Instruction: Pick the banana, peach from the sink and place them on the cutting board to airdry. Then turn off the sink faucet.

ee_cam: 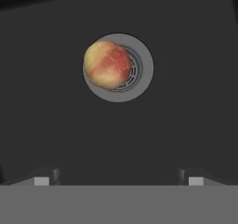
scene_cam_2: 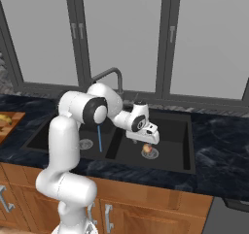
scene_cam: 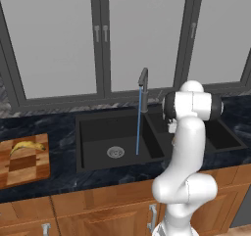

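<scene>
Black double sink [scene_cam_2: 180,131] set in dark stone counter [scene_cam_2: 219,150]; right basin holding peach [scene_cam_2: 146,151] on round silver drain [ee_cam: 142,81], left basin taking thin blue stream from faucet [scene_cam: 142,79]. Peach round, red-orange with pale yellow patch. Checkered wooden cutting board [scene_cam: 22,166] at far left, carrying banana [scene_cam: 27,146]. Gripper [scene_cam_2: 146,141] hanging just above peach, jaws spread wide, holding nothing.

The arm [scene_cam: 188,147] is built of smooth, rounded white segments joined by dark grey to black bands. A black ring is seen at the wrist housing [scene_cam_2: 141,123]. The finger tips [ee_cam: 42,180] are rendered dark with pale ends, apparently squared.
</scene>
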Motion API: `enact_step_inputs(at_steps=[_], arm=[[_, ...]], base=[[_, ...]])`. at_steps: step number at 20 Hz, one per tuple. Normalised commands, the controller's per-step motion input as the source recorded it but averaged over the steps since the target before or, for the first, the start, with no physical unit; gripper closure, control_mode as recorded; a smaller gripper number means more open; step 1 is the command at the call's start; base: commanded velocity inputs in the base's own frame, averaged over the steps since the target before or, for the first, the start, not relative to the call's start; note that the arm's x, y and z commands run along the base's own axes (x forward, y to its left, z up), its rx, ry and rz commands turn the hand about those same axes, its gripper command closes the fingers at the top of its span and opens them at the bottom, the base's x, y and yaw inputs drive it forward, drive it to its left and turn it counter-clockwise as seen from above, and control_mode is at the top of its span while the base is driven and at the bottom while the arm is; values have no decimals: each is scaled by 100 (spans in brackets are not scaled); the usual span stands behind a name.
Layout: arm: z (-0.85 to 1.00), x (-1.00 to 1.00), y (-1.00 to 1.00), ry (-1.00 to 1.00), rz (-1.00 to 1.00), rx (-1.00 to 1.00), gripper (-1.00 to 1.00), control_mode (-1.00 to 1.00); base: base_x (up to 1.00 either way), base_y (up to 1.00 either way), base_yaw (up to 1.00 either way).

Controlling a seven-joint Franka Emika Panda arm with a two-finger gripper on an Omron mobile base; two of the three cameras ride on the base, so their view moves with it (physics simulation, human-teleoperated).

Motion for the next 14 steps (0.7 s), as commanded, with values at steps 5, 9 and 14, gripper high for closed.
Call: enact_step_inputs(at_steps=[5, 9, 14], arm=[[-16, 17, -10, 0, 0, 0, -100, -100], [-16, 20, -11, 0, 0, 0, -100, -100], [-13, 20, -9, 0, 0, 0, -100, -100]], base=[[0, 0, 0], [0, 0, 0], [0, 0, 0]])
